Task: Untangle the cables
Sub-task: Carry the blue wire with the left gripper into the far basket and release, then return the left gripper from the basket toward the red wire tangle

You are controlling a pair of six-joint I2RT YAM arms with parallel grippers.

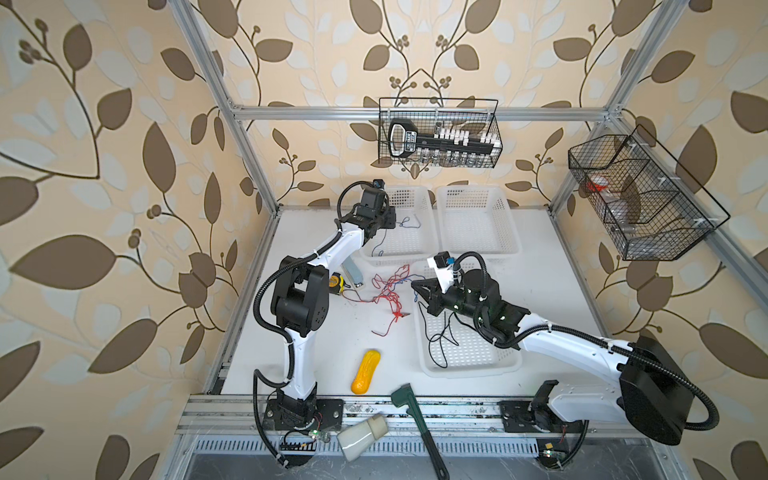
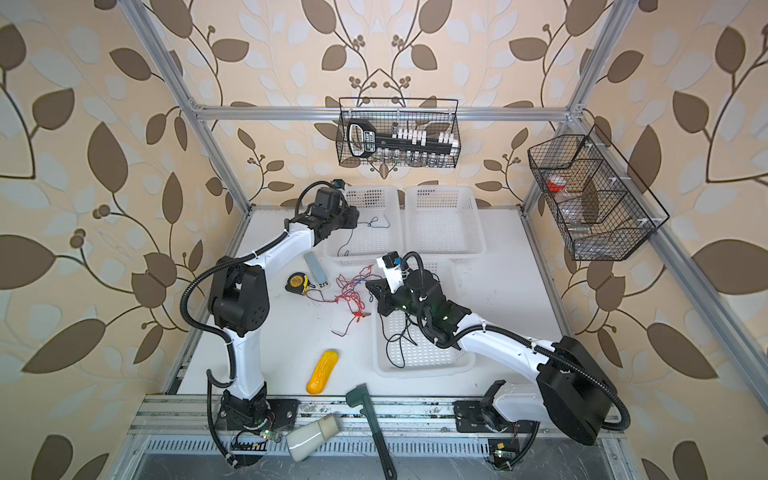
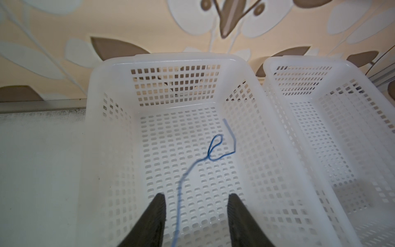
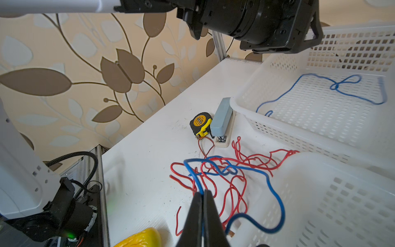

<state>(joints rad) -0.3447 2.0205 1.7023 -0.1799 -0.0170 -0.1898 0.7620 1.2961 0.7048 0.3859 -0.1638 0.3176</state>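
Jaws of your left gripper (image 3: pixel 196 195) stand spread astride a loose blue wire (image 3: pixel 208 157); right gripper (image 4: pixel 203 191) pinches the tangled blue cable (image 4: pixel 276 193).

Both top views sit high over the front rail (image 1: pixel 415 411) and look down and back across the whole table (image 1: pixel 340 357); we get near-identical framing. Left wrist cam is close over the back-left white basket (image 3: pixel 171 58), facing the wall (image 3: pixel 149 32). Right wrist cam sits low beside the tangled cables (image 4: pixel 224 171), facing the left arm (image 4: pixel 21 171); we see that basket there too.
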